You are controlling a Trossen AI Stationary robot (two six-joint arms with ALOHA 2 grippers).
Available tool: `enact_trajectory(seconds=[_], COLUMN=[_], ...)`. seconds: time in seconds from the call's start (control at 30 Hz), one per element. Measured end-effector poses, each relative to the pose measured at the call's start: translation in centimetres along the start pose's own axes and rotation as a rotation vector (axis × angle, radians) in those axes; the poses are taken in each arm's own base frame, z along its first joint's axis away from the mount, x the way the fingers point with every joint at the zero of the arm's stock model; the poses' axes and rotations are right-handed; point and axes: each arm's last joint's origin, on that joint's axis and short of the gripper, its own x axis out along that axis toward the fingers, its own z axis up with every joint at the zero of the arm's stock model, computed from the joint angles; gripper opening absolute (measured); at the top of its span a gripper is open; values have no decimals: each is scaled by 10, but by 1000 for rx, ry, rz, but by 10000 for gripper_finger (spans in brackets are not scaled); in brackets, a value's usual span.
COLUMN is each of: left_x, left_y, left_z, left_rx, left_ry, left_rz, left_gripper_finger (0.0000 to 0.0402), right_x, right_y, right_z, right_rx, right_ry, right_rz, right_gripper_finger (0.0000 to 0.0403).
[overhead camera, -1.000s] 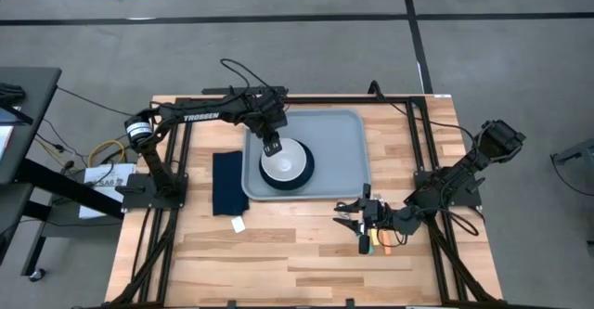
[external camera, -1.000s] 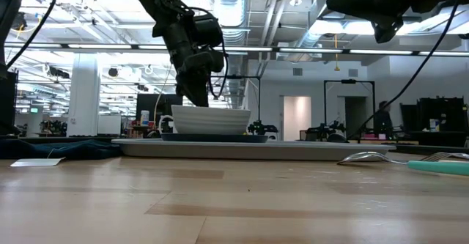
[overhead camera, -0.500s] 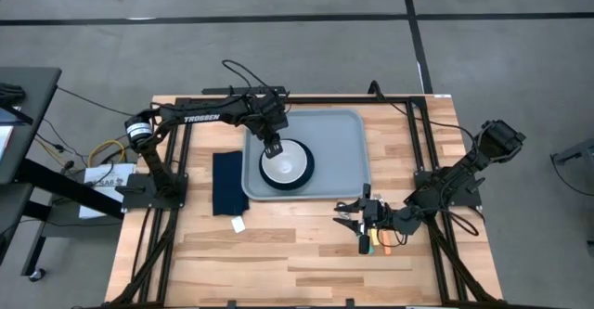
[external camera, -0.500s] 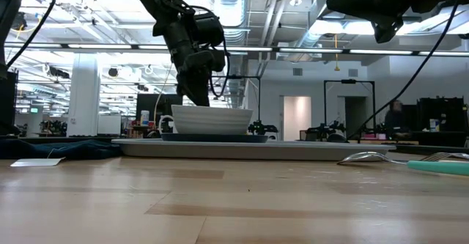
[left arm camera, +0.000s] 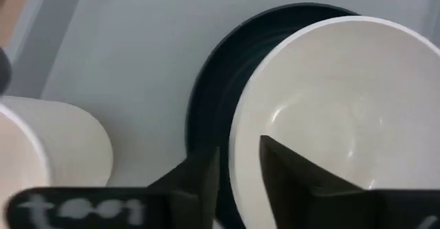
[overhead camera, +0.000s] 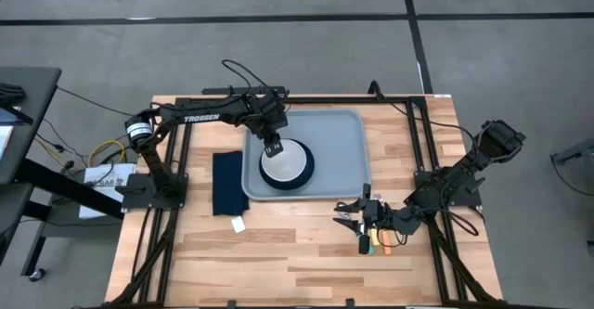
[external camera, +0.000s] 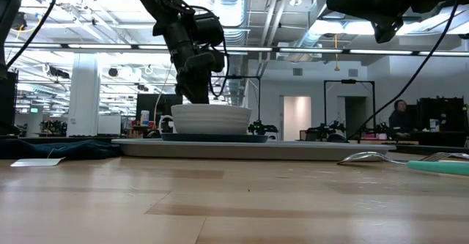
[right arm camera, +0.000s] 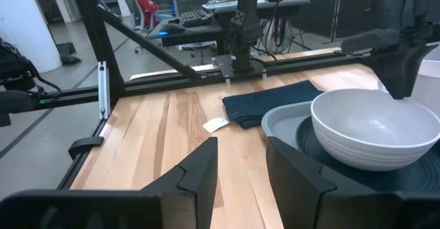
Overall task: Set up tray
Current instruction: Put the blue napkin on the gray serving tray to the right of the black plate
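Observation:
The light grey-blue tray [overhead camera: 343,151] lies at the table's far middle. On it rests a dark teal plate [overhead camera: 304,175], and a white bowl [overhead camera: 288,163] sits level on the plate [external camera: 211,119]. My left gripper [overhead camera: 271,147] stands over the bowl's far-left rim, open. In the left wrist view its fingers [left arm camera: 239,159] stand one inside the bowl [left arm camera: 330,119] and one outside, above the plate [left arm camera: 210,98]. My right gripper [overhead camera: 365,212] hangs open above the table's near right and holds nothing [right arm camera: 240,150]. My left gripper comes down from above with its fingers astride the bowl's rim [left arm camera: 235,143], at the bowl's far-left side. A strip of bowl shows beside the inner finger [left arm camera: 289,177]. Whether either finger touches the rim, I cannot tell.
A dark navy folded napkin [overhead camera: 226,183] lies left of the tray, with a small white card [overhead camera: 238,224] near it. A white cup [left arm camera: 48,153] stands on the tray beside the plate. A fork [external camera: 366,157] and coloured-handled cutlery [overhead camera: 371,241] lie under the right gripper.

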Motion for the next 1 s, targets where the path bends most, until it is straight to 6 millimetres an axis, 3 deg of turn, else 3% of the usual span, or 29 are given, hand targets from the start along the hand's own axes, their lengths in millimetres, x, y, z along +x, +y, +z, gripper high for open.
enact_trajectory(seconds=[0.13,0.27,0.37,0.53,0.67,0.77,0.87,1.0], left_x=[-1,-15,-39,-97,-143,-165,-173,-161], left_y=[1,0,-4,-20,-46,-69,-90,-115], left_z=[-1,3,10,11,-8,-33,-61,-98], left_rx=[-14,4,20,50,121,152,161,210], left_ry=[25,72,66,5,-72,-105,-120,-88], left_rz=[55,61,60,72,157,216,232,192], left_gripper_finger=[142,171,180,180,179,179,178,178], right_x=[0,0,0,0,0,0,0,0], right_y=[0,0,0,0,-1,-2,-1,-1], right_z=[0,0,0,-2,-6,-7,-7,-7], right_rx=[0,0,-2,0,1,5,8,11], right_ry=[0,0,1,16,47,57,54,51], right_rz=[0,1,0,-2,-8,-12,-11,-10], right_gripper_finger=[118,118,118,118,118,118,118,118])
